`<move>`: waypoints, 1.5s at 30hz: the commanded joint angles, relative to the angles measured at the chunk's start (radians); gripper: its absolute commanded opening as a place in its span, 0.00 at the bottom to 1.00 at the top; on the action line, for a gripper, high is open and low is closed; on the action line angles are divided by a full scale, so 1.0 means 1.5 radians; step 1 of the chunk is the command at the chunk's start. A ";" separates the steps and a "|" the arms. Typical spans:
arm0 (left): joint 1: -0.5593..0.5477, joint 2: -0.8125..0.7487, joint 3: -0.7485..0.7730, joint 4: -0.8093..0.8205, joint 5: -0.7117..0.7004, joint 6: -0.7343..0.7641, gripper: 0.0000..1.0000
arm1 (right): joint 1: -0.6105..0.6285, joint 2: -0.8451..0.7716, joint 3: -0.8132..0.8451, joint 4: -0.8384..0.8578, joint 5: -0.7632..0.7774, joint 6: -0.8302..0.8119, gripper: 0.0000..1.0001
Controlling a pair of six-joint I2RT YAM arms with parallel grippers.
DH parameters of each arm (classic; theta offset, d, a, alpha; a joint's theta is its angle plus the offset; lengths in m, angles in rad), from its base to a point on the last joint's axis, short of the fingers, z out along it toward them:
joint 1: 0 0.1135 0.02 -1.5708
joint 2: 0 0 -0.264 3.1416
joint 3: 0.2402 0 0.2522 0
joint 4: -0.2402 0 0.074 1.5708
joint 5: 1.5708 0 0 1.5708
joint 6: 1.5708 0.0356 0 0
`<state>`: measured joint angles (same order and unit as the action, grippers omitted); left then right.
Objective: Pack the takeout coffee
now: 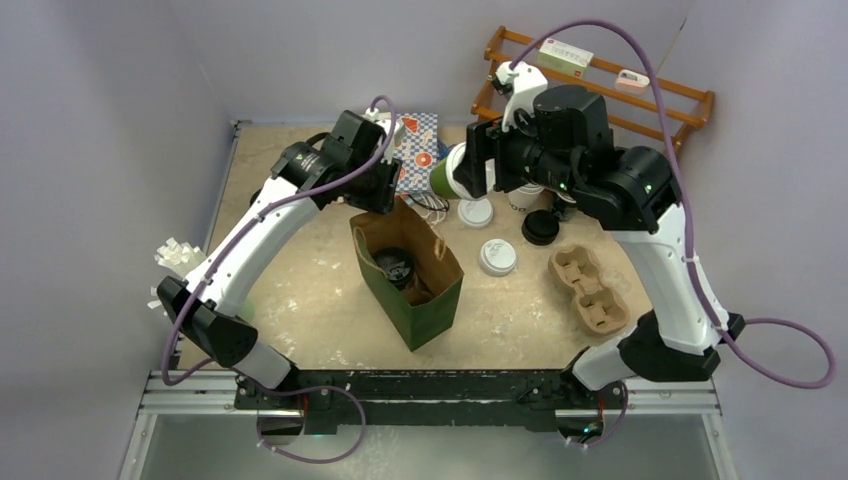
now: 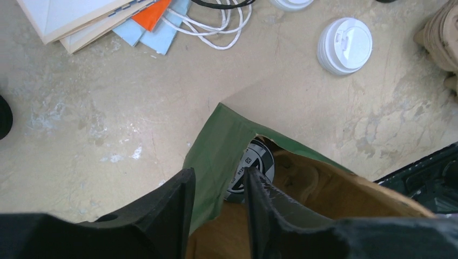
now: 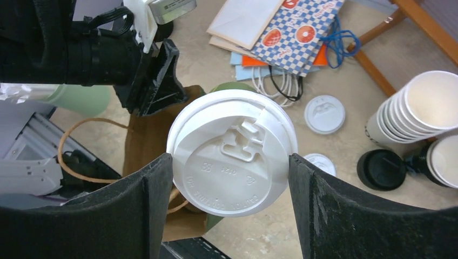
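beige mottled table [image 1: 300, 300] between lilac walls [image 1: 100, 100]; right hand [image 3: 229, 162] grips takeout coffee [image 3: 232, 135].

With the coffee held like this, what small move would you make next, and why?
Probably shift the right gripper toward the green paper bag until the takeout coffee is above its open mouth: the gripped cup appears beyond the bag's far rim.
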<state>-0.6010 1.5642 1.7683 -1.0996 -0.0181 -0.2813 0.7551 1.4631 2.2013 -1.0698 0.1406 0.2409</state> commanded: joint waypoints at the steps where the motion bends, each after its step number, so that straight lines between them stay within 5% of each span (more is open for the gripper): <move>1: 0.006 -0.050 -0.001 0.015 -0.033 -0.012 0.44 | 0.020 0.021 0.052 -0.012 -0.057 -0.005 0.68; 12: 0.016 -0.109 -0.019 0.002 -0.101 -0.036 0.68 | 0.214 0.064 0.071 -0.005 0.048 0.065 0.67; 24: 0.060 -0.154 -0.095 0.064 -0.032 -0.004 0.69 | 0.317 0.075 -0.020 -0.053 0.188 0.141 0.66; 36: 0.065 -0.161 -0.140 0.151 0.046 0.070 0.67 | 0.363 0.126 -0.038 -0.084 0.240 0.221 0.66; 45: 0.066 -0.159 -0.177 0.185 0.058 0.080 0.48 | 0.364 0.090 -0.168 -0.022 0.235 0.237 0.66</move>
<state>-0.5102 1.3529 1.5227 -0.8841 0.0456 -0.1864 1.2976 1.6508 2.0262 -1.1511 0.4618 0.5636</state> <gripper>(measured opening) 0.530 0.700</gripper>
